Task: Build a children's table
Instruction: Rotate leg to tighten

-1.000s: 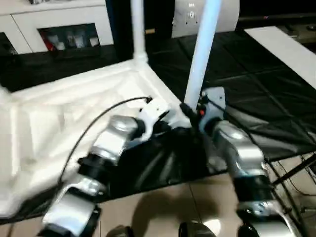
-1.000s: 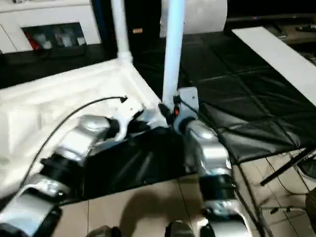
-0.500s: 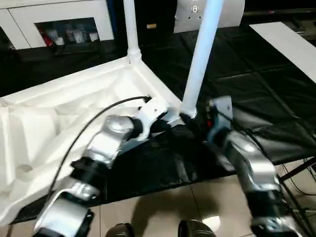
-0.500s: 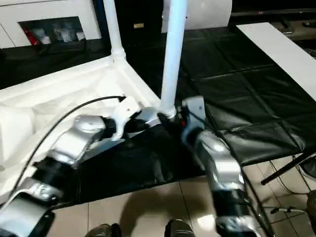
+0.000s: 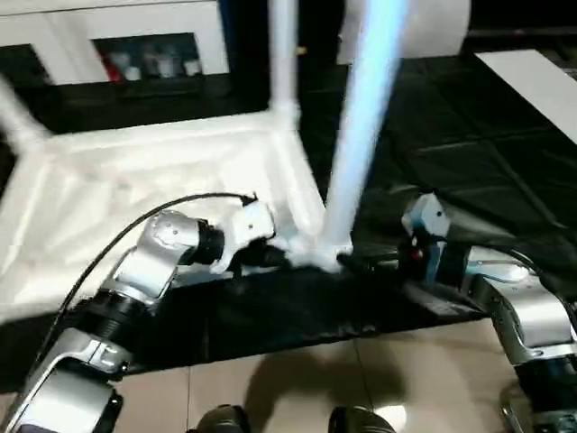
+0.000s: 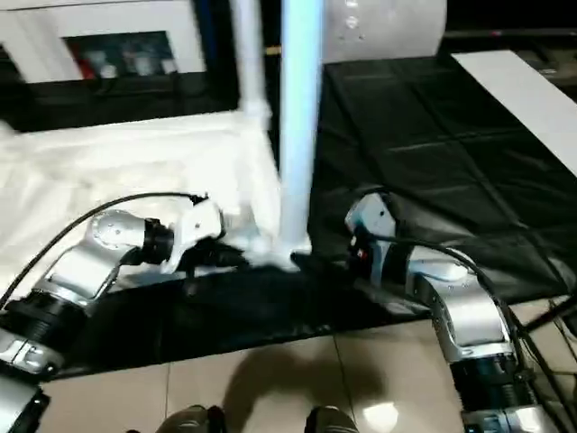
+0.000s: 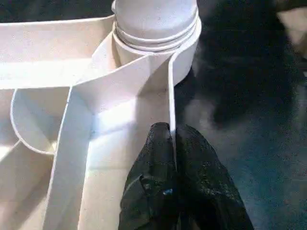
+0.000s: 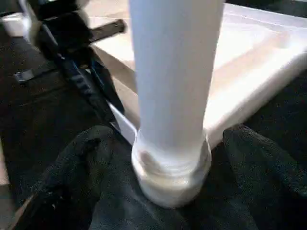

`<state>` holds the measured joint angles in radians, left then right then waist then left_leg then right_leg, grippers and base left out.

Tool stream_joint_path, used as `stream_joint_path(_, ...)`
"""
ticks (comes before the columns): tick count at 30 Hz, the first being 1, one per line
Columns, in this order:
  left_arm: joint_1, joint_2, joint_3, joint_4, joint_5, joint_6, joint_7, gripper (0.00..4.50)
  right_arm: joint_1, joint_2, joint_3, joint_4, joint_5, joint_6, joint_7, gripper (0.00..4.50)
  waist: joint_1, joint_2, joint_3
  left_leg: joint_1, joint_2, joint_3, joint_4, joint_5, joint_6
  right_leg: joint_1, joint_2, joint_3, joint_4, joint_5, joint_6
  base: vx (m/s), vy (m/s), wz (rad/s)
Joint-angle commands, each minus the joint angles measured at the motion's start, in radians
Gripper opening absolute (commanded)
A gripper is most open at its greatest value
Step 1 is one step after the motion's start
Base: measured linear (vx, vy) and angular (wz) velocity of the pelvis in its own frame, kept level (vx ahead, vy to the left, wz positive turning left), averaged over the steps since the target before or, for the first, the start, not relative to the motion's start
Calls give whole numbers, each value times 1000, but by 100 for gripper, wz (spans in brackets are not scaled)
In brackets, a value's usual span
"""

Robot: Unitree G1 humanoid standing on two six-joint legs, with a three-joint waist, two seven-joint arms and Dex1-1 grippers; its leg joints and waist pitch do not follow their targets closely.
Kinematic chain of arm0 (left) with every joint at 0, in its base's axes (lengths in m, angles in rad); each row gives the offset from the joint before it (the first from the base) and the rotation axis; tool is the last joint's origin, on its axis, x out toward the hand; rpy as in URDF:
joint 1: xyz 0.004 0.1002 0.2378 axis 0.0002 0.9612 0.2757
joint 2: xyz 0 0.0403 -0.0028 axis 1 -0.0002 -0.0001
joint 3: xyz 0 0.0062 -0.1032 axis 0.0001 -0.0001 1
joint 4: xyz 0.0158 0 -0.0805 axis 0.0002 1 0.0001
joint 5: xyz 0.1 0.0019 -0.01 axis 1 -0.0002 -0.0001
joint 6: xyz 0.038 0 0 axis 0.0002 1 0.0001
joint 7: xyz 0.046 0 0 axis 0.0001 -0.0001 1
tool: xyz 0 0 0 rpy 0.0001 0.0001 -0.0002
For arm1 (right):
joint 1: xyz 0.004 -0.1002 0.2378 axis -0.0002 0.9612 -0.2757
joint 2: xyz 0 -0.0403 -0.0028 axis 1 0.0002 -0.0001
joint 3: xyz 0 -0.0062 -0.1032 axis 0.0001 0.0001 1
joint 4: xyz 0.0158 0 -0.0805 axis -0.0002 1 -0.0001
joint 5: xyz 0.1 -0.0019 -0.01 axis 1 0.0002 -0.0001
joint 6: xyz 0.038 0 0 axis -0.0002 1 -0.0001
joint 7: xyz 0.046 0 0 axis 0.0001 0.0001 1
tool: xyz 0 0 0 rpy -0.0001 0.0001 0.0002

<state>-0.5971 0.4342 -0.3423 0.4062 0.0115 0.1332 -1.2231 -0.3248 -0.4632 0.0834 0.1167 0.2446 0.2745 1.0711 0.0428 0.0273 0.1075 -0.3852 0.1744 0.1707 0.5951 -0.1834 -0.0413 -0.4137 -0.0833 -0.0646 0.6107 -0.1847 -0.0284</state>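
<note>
The children's table lies upside down on a black mat, ribbed underside up. The nearest white leg stands upright in the near corner socket. A second leg rises at the far corner and a third leg at the far left. My left gripper is shut on the thin rim wall just beside the near socket. My right gripper is open at the base of the nearest leg. One of its fingers stands on each side of the leg, apart from it.
Black mats cover the floor to the right and behind. A white cabinet stands at the back and a white board lies at the far right. Tan tiles run along the near edge by my feet.
My right gripper has swung round to come at the near leg's base from the right. The left gripper keeps its hold on the rim. The camera has shifted.
</note>
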Motion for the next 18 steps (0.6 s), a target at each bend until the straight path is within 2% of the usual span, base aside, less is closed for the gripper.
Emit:
stream_joint_path(1,-9,20,-54,-20,-12,-66,-107,0,-31,-33,29,45,14,-38,96,387,-3,-4,-78,19,54,-9,-65,-131,109,60,-62,48,-67,-120,-273,0,0,0)
stream_joint_path(2,-10,24,-62,-23,-16,-77,-133,0,-41,-38,40,58,20,-38,131,373,-3,-11,-77,17,53,-7,-65,-134,107,61,-61,49,-66,-123,-271,0,0,0)
stream_joint_path(4,-12,27,-72,-28,-15,-83,-156,0,-55,-45,59,72,28,-30,184,352,2,-13,-76,19,54,-5,-64,-147,109,59,-63,49,-70,-153,-266,0,0,0)
stream_joint_path(6,-14,28,-75,-27,-12,-88,-160,0,-60,-47,66,77,27,-30,198,349,6,-11,-77,18,55,-6,-64,-132,110,59,-64,49,-67,-145,-265,0,0,0)
stream_joint_path(7,-16,29,-81,-27,-9,-97,-169,0,-68,-50,79,89,24,-32,222,317,8,-16,-79,17,55,-6,-64,-116,114,59,-63,48,-64,-133,-266,0,0,0)
stream_joint_path(11,-20,32,-88,-23,-7,-114,-182,0,-88,-51,95,123,29,-39,259,302,11,-16,-81,16,54,-6,-62,-104,118,59,-64,48,-61,-126,-265,0,0,0)
stream_joint_path(13,-19,33,-90,-26,-11,-119,-186,0,-93,-50,101,129,35,-38,277,279,12,-19,-79,15,54,-5,-61,-100,121,58,-64,48,-62,-121,-265,0,0,0)
stream_joint_path(18,-14,30,-92,-31,-12,-127,-197,0,-94,-49,117,120,52,-18,318,234,13,-15,-81,14,54,-6,-61,-91,129,59,-63,46,-61,-117,-265,0,0,0)
